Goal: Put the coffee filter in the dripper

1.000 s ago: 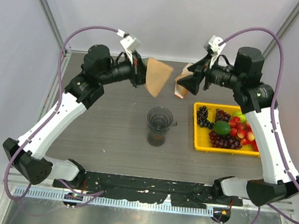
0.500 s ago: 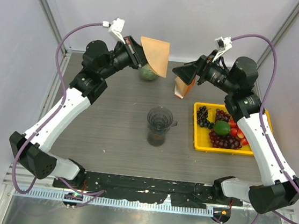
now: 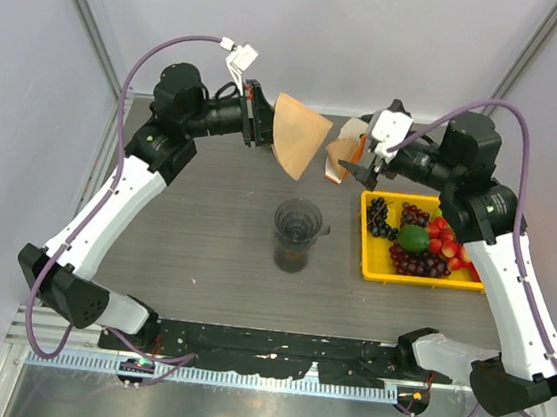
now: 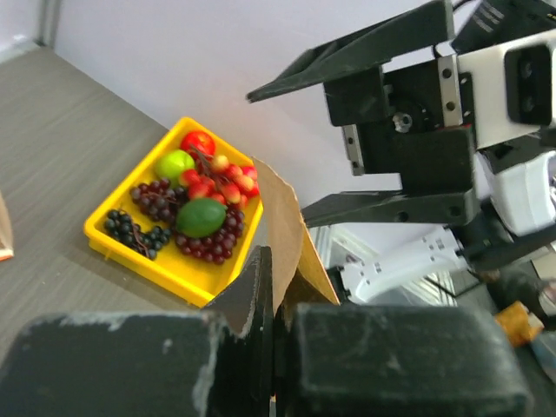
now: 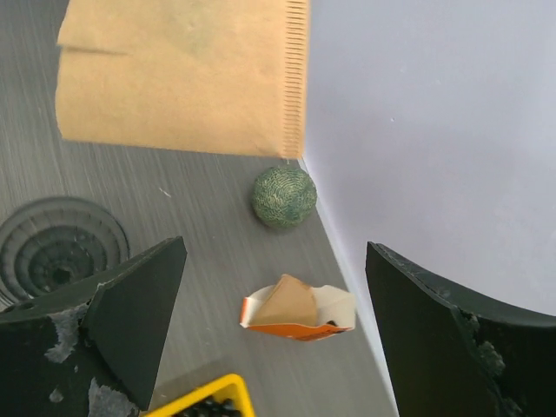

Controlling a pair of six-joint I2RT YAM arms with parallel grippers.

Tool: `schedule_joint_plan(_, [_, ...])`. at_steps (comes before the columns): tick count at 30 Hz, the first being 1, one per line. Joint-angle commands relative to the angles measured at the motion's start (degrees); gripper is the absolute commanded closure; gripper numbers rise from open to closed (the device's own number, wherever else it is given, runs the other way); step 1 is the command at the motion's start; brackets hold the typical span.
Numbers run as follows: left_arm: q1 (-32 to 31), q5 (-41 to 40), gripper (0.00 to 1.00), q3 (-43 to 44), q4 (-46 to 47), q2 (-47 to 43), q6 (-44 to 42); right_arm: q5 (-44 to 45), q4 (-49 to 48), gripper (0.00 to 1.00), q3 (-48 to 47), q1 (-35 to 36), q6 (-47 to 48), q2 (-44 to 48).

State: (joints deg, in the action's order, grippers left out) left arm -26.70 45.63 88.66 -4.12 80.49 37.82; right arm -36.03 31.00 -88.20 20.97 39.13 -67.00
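The coffee filter (image 3: 299, 138), a flat light-brown paper cone, hangs in the air above the table's far middle. My left gripper (image 3: 265, 126) is shut on its left edge. In the left wrist view the fingers (image 4: 261, 287) pinch the filter (image 4: 285, 217) edge-on. The dripper (image 3: 299, 221), smoky dark grey, stands on a glass jug in the table's middle, nearer than the filter. My right gripper (image 3: 357, 153) stands open to the filter's right, holding nothing. The right wrist view shows the filter (image 5: 182, 78) above the dripper (image 5: 54, 250), with my right gripper (image 5: 276, 261) open wide.
A white-orange pack of brown papers (image 5: 300, 313) stands at the back by the wall, below the right gripper. A green ball (image 5: 284, 196) lies beside it. A yellow tray (image 3: 366, 254) of grapes and other fruit sits on the right.
The left arm raised the filter toward the back, then brought it down and rightward. The right gripper drew away from the pack, turned and opened wider.
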Motion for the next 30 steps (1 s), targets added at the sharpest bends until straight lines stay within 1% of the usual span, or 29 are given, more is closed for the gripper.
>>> schedule_joint_plan(1, [-0.02,9.48,1.0,5.46,-7.47,1.51,-3.46,2.61,7.32,0.09,-1.01,5.11,19.12,-0.41])
schedule_joint_plan(2, [-0.19,9.57,1.0,6.25,-8.96,2.04,-4.07,3.5,7.23,0.09,-0.14,5.91,21.4,-0.32])
schedule_joint_plan(4, [-0.55,9.74,1.0,6.96,-10.99,2.39,-4.95,4.48,7.14,0.09,0.4,7.59,23.08,-0.32])
schedule_joint_plan(9, [-0.99,8.87,1.0,7.84,-15.21,2.48,-6.97,4.65,7.75,0.1,-1.36,8.65,21.08,-1.99])
schedule_joint_plan(15, [-1.86,7.46,1.0,7.49,-18.82,2.04,-9.26,5.35,8.2,0.13,-2.76,10.05,21.16,-3.57])
schedule_joint_plan(17, [-2.3,6.76,1.0,7.31,-19.34,2.04,-9.43,5.71,8.37,0.16,-3.11,10.84,21.25,-4.01])
schedule_joint_plan(21, [-2.83,6.32,1.0,8.8,-21.8,2.83,-10.57,5.71,8.37,0.25,-3.47,11.99,21.16,-4.19])
schedule_joint_plan(26, [-3.1,5.79,1.0,9.6,-22.77,2.92,-11.28,6.32,8.46,0.4,-3.9,12.69,20.98,-4.19])
schedule_joint_plan(30, [-3.18,5.35,1.0,9.51,-23.13,3.01,-11.28,6.5,9.07,0.44,-3.99,12.78,21.42,-4.01])
